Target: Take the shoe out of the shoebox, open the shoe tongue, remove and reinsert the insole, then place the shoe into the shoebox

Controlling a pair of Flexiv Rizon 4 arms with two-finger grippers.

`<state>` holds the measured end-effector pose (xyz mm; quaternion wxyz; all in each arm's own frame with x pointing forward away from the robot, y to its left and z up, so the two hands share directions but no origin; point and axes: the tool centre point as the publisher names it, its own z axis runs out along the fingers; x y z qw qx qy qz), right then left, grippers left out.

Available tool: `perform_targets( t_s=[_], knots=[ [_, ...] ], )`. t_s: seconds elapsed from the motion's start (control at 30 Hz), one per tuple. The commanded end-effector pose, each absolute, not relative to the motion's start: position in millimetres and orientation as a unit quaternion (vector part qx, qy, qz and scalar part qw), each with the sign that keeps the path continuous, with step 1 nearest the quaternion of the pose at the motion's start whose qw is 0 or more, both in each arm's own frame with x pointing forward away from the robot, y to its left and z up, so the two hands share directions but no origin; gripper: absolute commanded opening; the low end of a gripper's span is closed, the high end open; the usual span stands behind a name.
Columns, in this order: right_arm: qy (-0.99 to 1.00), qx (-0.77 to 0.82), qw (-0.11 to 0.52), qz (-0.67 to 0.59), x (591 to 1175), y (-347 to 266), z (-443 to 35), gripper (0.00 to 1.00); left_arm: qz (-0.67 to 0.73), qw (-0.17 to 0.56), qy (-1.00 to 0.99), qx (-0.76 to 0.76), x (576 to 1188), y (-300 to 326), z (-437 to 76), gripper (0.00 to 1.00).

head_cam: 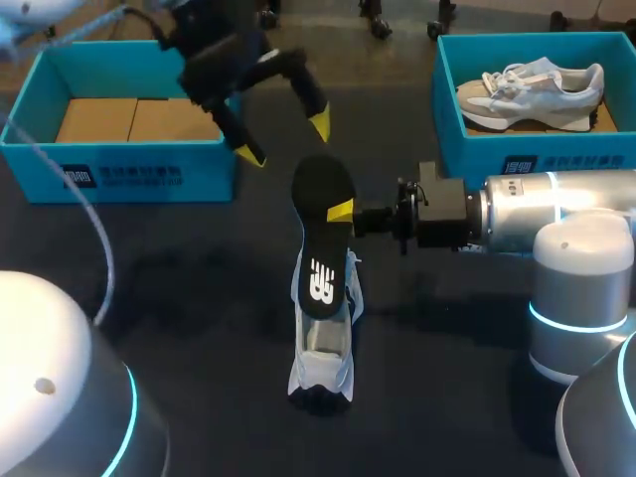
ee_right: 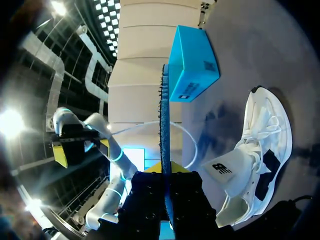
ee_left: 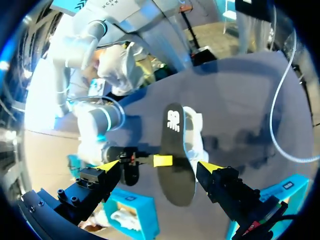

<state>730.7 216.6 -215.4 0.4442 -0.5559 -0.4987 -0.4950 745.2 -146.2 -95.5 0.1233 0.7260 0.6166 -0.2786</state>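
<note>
A white shoe (head_cam: 322, 348) stands on the dark table, heel toward me, and shows in the left wrist view (ee_left: 196, 131) and the right wrist view (ee_right: 257, 150). A black insole (head_cam: 324, 234) rises out of its opening, toe end up. My right gripper (head_cam: 343, 212) is shut on the insole's edge; between its fingers the insole (ee_right: 164, 135) shows edge-on. My left gripper (head_cam: 283, 137) hangs open above the insole's toe end, touching nothing; the insole (ee_left: 177, 160) lies between its spread fingers, further off.
An empty blue shoebox (head_cam: 129, 164) sits at the back left. A second blue shoebox (head_cam: 445, 119) at the back right holds another white shoe (head_cam: 532, 94). A white cable (head_cam: 94, 224) curves over the table's left side.
</note>
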Motion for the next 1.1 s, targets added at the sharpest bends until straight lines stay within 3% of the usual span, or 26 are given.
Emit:
perform_targets(
  t_s=[0.03, 0.43, 0.87, 1.1],
  knots=[
    [-0.498, -0.556, 0.443, -0.496, 730, 218, -216, 0.00, -0.400, 0.345, 0.582, 0.618, 738, -139, -102, 1.00],
    [-0.498, -0.556, 0.443, -0.496, 730, 218, -216, 0.00, -0.451, 0.397, 0.544, 0.585, 740, -123, -131, 1.00],
    [-0.498, -0.556, 0.443, -0.496, 730, 218, -216, 0.00, -0.482, 0.382, 0.532, 0.583, 735, -113, -135, 1.00],
    [-0.498, -0.556, 0.443, -0.496, 730, 218, -216, 0.00, -0.474, 0.465, 0.521, 0.537, 747, -114, -163, 1.00]
  ],
)
